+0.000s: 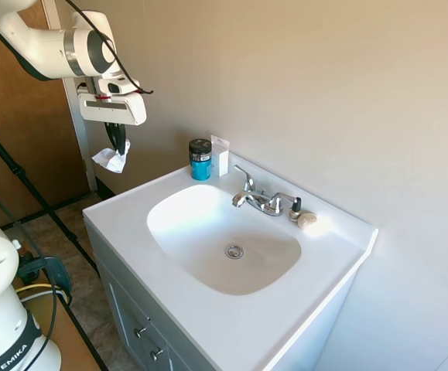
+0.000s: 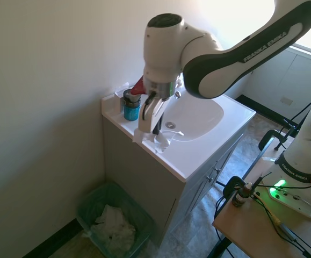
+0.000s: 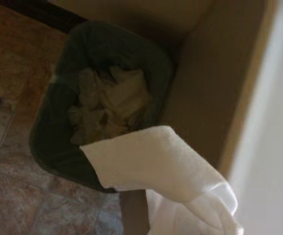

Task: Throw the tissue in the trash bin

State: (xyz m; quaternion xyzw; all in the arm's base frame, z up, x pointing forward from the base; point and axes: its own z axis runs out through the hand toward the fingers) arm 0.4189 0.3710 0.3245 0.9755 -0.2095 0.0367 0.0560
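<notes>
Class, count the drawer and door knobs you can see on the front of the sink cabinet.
2: one knob higher on the cabinet front, another knob lower beside it. The picture's edge may hide more.

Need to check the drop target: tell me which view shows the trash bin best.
The second exterior view: most of the trash bin shows on the floor beside the vanity, crumpled paper inside. The wrist view shows it from above, blurred, partly behind the held tissue. The first exterior view misses it.
</notes>
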